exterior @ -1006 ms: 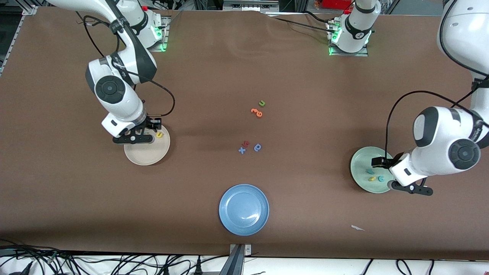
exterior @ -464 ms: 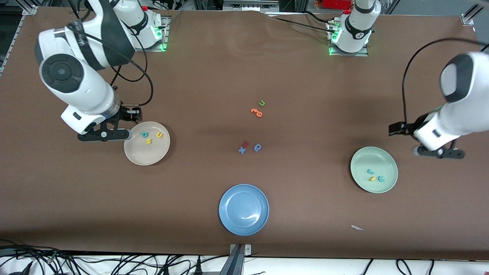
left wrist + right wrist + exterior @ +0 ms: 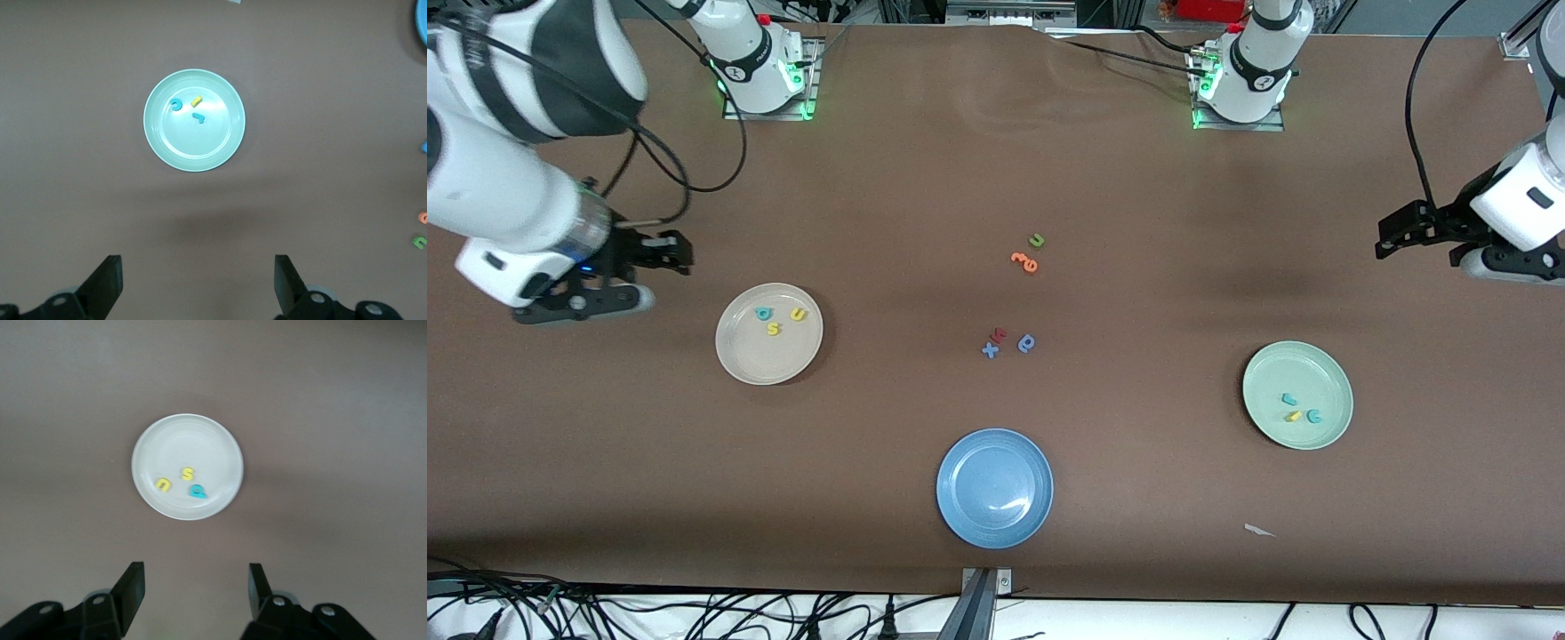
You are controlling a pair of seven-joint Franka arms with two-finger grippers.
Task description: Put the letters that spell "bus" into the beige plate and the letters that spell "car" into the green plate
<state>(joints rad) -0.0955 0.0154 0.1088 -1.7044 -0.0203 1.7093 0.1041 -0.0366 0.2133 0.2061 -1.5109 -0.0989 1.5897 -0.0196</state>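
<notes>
We see round cream-beige plate [image 3: 768, 334] toward right arm's end of table; in it teal b [image 3: 763, 313], yellow s [image 3: 773, 330], yellow u [image 3: 798, 314], close together. Round mint-green plate [image 3: 1297, 395] toward left arm's end; in it thin teal r [image 3: 1288, 399], yellow a [image 3: 1292, 416], teal c [image 3: 1313, 415]. Between plates, mid-table, we find green u [image 3: 1036, 240] just beside orange letter [image 3: 1025, 260]; nearer front camera, dark blue looped letter [image 3: 1027, 343] near blue x [image 3: 990, 350]. Round blue plate [image 3: 994, 487] nearest front camera.
</notes>
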